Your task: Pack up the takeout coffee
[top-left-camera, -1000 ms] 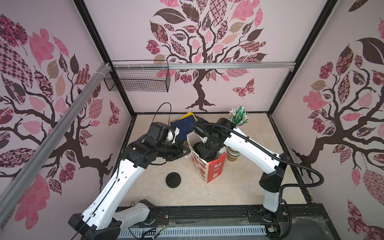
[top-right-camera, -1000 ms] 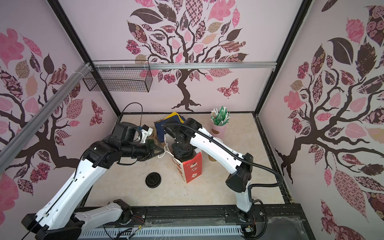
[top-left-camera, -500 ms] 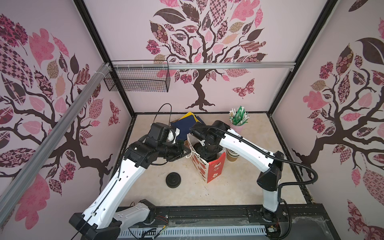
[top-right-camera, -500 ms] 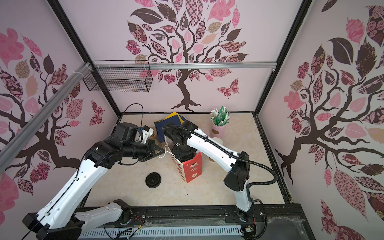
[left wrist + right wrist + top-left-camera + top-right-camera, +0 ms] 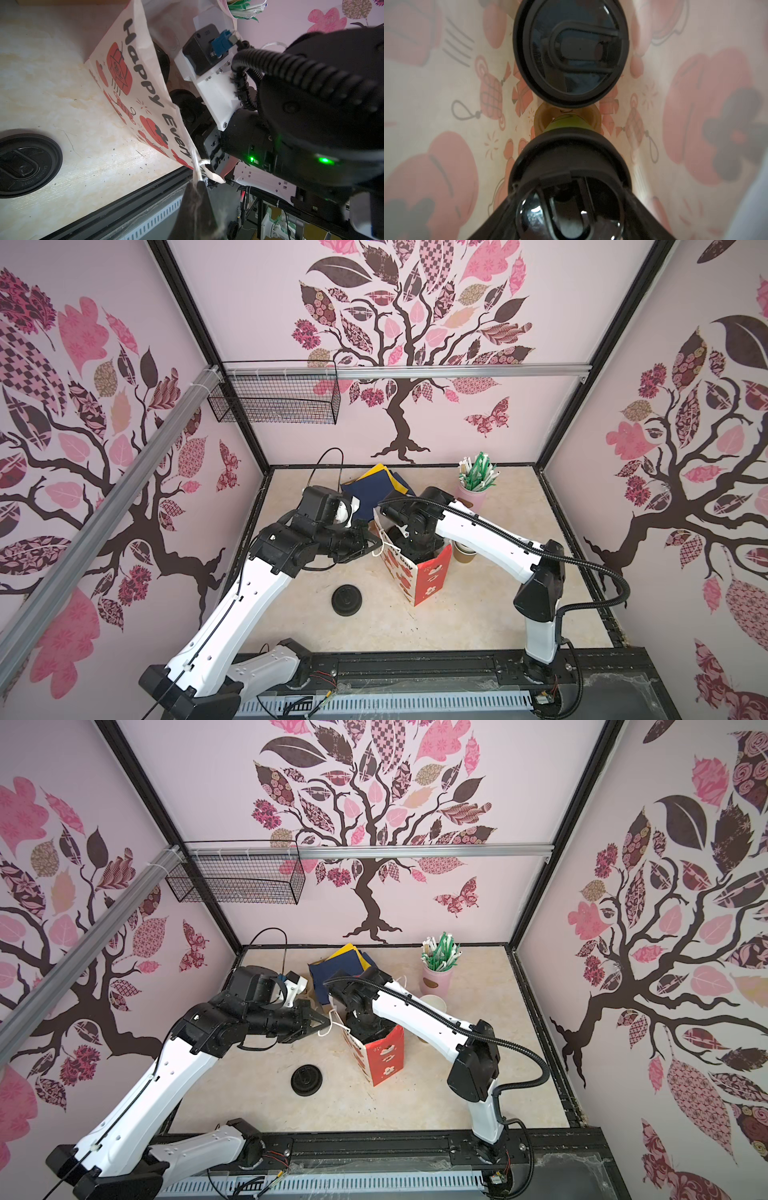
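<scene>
Left gripper [image 5: 198, 184] is pressed shut on the string handle [image 5: 202, 162] of the paper bag [image 5: 415, 576], centre frame in both top views, holding the mouth open. Right gripper [image 5: 569, 203] has sunk slightly deeper into the bag over the last second. Its jaws are spread around the second lidded cup [image 5: 569, 164], probably gripping it, but the fingers are blurry. First lidded cup [image 5: 571, 52] stands inside, upper centre of the right wrist view, just beside it. Only the rest of the lowering and the release are left.

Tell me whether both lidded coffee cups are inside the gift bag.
Both in: the near cup and far cup are between the gift bag's printed walls.
</scene>
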You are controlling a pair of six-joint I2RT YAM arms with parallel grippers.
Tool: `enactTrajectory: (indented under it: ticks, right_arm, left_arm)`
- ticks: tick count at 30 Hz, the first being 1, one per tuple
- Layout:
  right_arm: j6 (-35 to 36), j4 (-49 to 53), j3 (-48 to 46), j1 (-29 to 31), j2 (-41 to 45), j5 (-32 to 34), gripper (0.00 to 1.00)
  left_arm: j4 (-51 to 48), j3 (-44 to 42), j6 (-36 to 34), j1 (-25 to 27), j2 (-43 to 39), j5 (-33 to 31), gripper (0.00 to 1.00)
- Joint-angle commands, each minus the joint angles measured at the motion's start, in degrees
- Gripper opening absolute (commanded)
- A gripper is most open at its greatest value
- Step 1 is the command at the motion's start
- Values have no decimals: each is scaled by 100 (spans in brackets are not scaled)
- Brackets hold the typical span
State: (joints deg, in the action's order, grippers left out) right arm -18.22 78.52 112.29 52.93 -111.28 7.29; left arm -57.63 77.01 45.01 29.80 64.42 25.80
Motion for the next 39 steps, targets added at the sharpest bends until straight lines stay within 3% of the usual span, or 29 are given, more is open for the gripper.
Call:
enactTrajectory:
  ticks: [1, 39]
  right_arm:
    - [-121, -46, -111, -45, -41, 31, 68]
    - [1, -862, -1196, -200, 110, -232, 68]
  left_arm:
    - [113, -143, -6, -9, -112, -40, 0]
    - [147, -318, 43, -9, -198, -119, 0]
